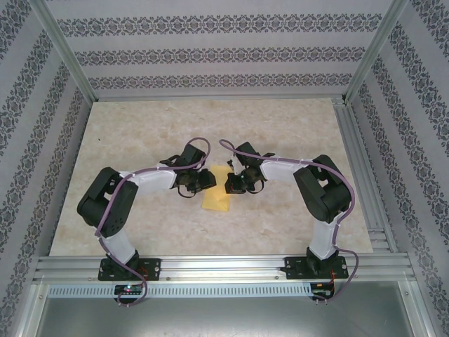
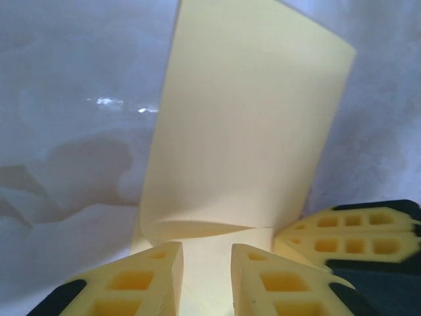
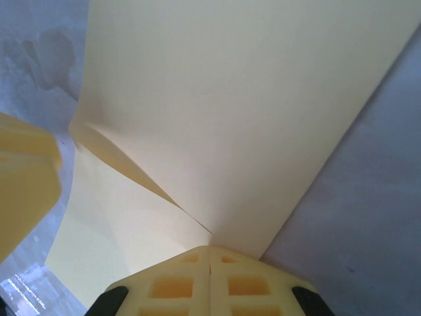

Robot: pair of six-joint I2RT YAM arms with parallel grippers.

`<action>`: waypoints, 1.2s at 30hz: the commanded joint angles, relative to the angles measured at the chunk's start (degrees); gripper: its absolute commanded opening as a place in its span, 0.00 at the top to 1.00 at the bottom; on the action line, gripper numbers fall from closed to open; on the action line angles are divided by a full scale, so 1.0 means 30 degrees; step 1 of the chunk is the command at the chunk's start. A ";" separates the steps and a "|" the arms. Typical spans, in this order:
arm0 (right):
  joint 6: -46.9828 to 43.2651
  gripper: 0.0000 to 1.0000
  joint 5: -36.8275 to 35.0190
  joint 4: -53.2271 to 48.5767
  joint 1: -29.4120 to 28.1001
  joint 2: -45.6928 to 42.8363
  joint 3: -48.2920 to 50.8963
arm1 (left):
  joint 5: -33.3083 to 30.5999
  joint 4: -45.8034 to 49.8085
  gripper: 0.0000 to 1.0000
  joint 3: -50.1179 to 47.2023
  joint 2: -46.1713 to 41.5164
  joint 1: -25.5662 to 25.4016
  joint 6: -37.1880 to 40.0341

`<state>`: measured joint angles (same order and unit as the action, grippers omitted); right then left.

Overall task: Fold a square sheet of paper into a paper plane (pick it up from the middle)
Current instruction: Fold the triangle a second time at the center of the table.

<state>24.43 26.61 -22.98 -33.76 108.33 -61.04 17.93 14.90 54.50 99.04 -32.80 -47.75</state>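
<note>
The square sheet of paper (image 1: pixel 216 199) is pale yellow and lies on the table between both grippers, folded over itself. In the left wrist view the sheet (image 2: pixel 250 118) has its upper layer lifted along a slit near my fingers. My left gripper (image 2: pixel 207 249) stands partly open, its two tips apart over the lower layer. My right gripper (image 3: pixel 210 249) is shut, its tips meeting at the sheet (image 3: pixel 230 99) where the two layers close together. The right fingers (image 2: pixel 355 230) touch the paper's right edge. From above, the left gripper (image 1: pixel 203 181) and right gripper (image 1: pixel 230 184) face each other.
The beige marbled table (image 1: pixel 140 133) has free room all round the paper. Patterned walls and aluminium posts (image 1: pixel 66 49) enclose it. A metal rail (image 1: pixel 224 267) runs along the near edge by both arm bases.
</note>
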 commanded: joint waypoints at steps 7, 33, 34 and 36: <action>-0.0344 0.94 -0.2586 -0.1124 -0.0056 0.1594 0.0560 | 0.1112 0.0079 0.77 0.0190 0.0490 -0.0991 0.0963; 0.0133 0.93 0.0721 -0.0419 -0.0276 -0.2348 0.0332 | 0.0228 0.0844 0.85 -0.0717 0.2257 -0.1051 -0.0159; 0.0366 0.93 0.0864 -0.0284 -0.0437 -0.2633 0.0675 | 0.0238 0.0807 0.85 -0.0773 0.2242 -0.1065 -0.0210; 0.0951 0.93 0.0855 0.0195 -0.0902 -0.3240 0.1594 | 0.0256 0.0665 0.86 -0.0950 0.2203 -0.1060 -0.0366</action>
<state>25.21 27.64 -23.16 -34.52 101.78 -59.22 21.91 14.22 54.61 103.77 -35.38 -47.40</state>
